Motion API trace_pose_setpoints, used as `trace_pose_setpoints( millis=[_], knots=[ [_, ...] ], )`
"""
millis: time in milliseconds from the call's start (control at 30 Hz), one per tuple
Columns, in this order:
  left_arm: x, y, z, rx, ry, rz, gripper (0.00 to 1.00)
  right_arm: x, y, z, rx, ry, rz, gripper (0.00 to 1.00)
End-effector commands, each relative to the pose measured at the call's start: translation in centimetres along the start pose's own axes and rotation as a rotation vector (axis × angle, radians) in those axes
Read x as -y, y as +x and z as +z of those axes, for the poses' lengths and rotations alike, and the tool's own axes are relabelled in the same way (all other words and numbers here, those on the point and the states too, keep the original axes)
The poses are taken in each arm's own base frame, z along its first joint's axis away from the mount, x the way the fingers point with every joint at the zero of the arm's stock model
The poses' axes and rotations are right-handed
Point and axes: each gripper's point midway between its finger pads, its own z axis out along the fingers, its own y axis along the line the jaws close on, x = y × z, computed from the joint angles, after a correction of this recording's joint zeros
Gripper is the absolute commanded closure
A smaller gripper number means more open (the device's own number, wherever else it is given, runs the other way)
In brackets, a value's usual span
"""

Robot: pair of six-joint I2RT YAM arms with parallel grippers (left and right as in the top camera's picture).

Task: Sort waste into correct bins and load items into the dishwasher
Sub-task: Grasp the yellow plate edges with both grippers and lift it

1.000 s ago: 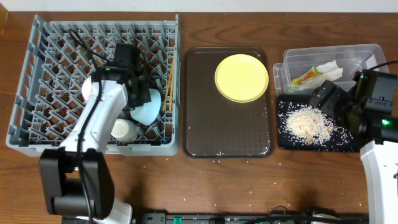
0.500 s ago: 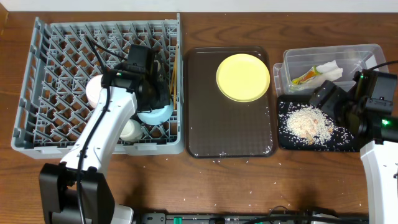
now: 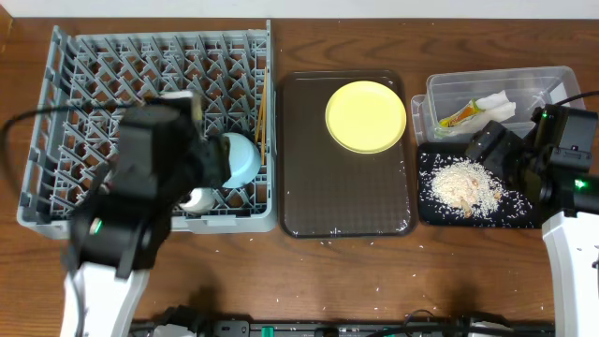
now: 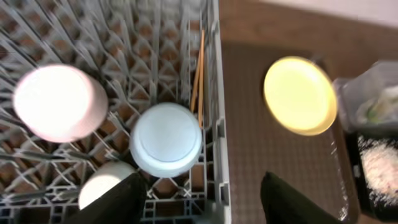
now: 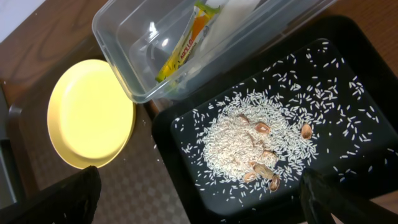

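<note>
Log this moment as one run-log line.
left gripper: open above dish rack | right gripper: open over black tray | blue bowl: in rack | yellow plate: on brown tray

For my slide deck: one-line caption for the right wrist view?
Rice piled in the black tray, sachet in the clear tub, yellow plate alongside.

Matt grey plastic rack (image 3: 94, 75); glossy black tray (image 5: 385, 93); clear plastic tub (image 5: 118, 37); wooden table (image 3: 374, 281).
</note>
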Motion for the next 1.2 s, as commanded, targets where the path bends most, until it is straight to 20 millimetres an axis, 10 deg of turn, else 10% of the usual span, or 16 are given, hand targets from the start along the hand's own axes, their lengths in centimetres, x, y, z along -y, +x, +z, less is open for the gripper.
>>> trace_pose_setpoints(
  millis=[0,167,267,433,533,733,1067,1167],
  knots=[
    [-0.5,-0.4,-2.3,0.075,-0.021,0.012,0.36,0.1,-0.5,-0.5,0.020,-0.005,0.016,0.01],
    [0.3,2.0,-1.6,-0.046,0.033,0.009,0.68,-5.3,-1.0,-1.0,0.008,-0.271,0.043,0.01],
    [-2.3,6.1,0.8,-0.282,-0.125,-0.100,0.71,-11.3,3.2,0.2,-0.118,-0.417,-0.156,0.16],
    [-4.4,9.4,3.5,-0.452,-0.278,-0.207,0.74,-12.9,9.4,5.3,-0.243,-0.231,-0.236,0.36],
    [-4.9,11.6,6.0,-0.498,-0.297,-0.242,0.92,-12.1,10.3,7.6,-0.267,-0.150,-0.197,0.52],
    [2.9,10.7,9.6,-0.435,0.211,-0.031,0.86,-14.1,8.9,10.8,-0.201,-0.197,-0.168,0.57],
    [5.0,9.2,8.2,-0.327,0.298,0.133,0.47,-11.1,13.8,19.4,-0.342,0.004,0.178,0.51],
    [5.2,7.9,7.1,-0.251,0.308,0.153,0.38,-10.8,14.4,20.3,-0.353,0.014,0.176,0.92]
  ],
)
